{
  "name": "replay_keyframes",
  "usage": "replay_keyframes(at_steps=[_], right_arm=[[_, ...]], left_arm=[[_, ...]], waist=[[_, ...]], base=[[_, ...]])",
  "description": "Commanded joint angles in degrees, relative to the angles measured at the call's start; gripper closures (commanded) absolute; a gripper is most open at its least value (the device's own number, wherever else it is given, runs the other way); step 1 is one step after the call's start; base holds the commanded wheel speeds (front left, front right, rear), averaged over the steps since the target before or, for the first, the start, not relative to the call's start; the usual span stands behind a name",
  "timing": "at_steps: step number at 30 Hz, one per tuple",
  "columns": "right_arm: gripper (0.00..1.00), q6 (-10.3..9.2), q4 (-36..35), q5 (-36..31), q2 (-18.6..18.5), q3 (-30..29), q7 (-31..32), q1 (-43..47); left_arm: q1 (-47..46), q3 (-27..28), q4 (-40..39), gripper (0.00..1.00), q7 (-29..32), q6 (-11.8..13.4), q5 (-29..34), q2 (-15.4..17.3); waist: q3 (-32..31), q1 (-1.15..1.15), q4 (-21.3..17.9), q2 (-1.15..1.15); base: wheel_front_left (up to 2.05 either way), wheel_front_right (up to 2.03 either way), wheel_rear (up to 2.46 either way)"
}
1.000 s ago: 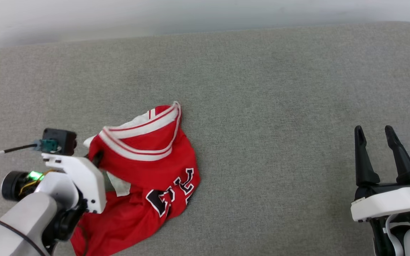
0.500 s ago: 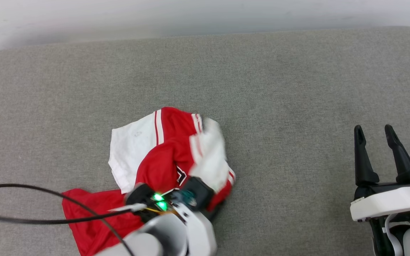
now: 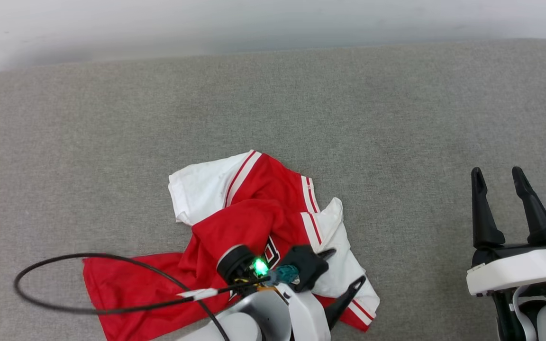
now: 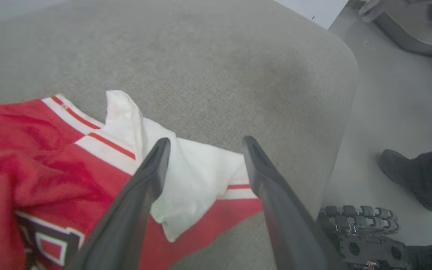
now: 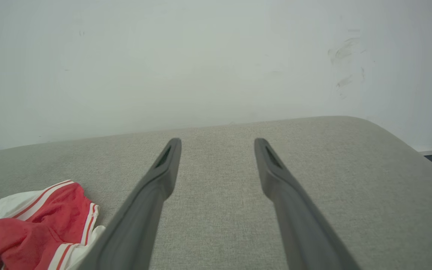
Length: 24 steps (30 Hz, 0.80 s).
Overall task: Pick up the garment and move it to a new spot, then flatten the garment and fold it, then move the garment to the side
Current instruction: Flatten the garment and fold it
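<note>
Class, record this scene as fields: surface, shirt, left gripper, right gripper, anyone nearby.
surface: grey padded fabric
shirt: red with white sleeves, crumpled, not folded, lying on the surface
left gripper: open, fingers either side of a white sleeve
right gripper: open, empty, apart from the shirt
nearby: a person's foot on the floor

My left claw (image 3: 347, 265) and right claw (image 3: 496, 170) each have two long, dark, tapering fingers (image 3: 483, 213) set in a white shell (image 3: 514, 272). My left wrist carries a black camera block (image 3: 304, 265), a teal plug (image 3: 286, 273) and a bright green light (image 3: 259, 267). A thin black cable (image 3: 64, 308), white-sleeved near the plug, curls off it, and my forearm (image 3: 249, 322) is pale grey.
</note>
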Motion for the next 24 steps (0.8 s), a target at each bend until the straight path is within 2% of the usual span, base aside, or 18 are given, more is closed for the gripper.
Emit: replay_keyframes(at_steps=[1,2,5,11,16,20,24], right_arm=[[0.00,-0.01,0.06,-0.40,0.03,-0.20,0.08,0.80],[0.00,-0.01,0.06,-0.40,0.03,-0.20,0.08,0.80],[0.00,0.00,0.12,-0.24,0.04,-0.24,0.32,1.17],[0.00,-0.01,0.08,0.51,0.03,-0.16,1.65,2.52],[0.00,-0.01,-0.76,-0.30,0.03,-0.13,2.84,3.61],[0.00,0.00,-1.55,-0.75,0.05,0.51,4.14,4.56],[0.00,0.00,-2.12,-0.53,0.04,2.19,6.67,5.42]], left_arm=[[-0.24,1.19,-0.56,0.00,-2.88,0.67,0.50,-0.30],[-0.24,1.19,-0.56,0.00,-2.88,0.67,0.50,-0.30],[0.79,4.20,-1.42,0.00,-8.48,2.73,1.10,0.31],[4.00,13.47,-1.69,0.00,-18.42,9.00,-0.51,2.61],[8.25,22.14,-1.51,0.00,-21.06,13.03,-1.68,5.35],[12.30,30.42,-2.01,0.00,-21.43,14.71,-1.16,6.24],[17.00,36.41,-2.48,0.00,-21.40,14.41,0.87,6.68]], waist=[[-0.74,0.00,0.27,0.00],[-0.74,0.00,0.27,0.00],[-1.83,0.00,0.50,0.00],[-3.81,0.00,1.05,0.00],[-5.25,0.00,1.57,0.00],[-6.13,0.00,2.15,0.00],[-6.66,0.00,2.69,0.00]], base=[[0.00,0.00,0.00],[0.00,0.00,0.00],[0.00,0.00,0.00],[0.00,0.00,0.00],[0.00,0.00,0.00],[0.00,0.00,0.00],[0.00,0.00,0.00]])
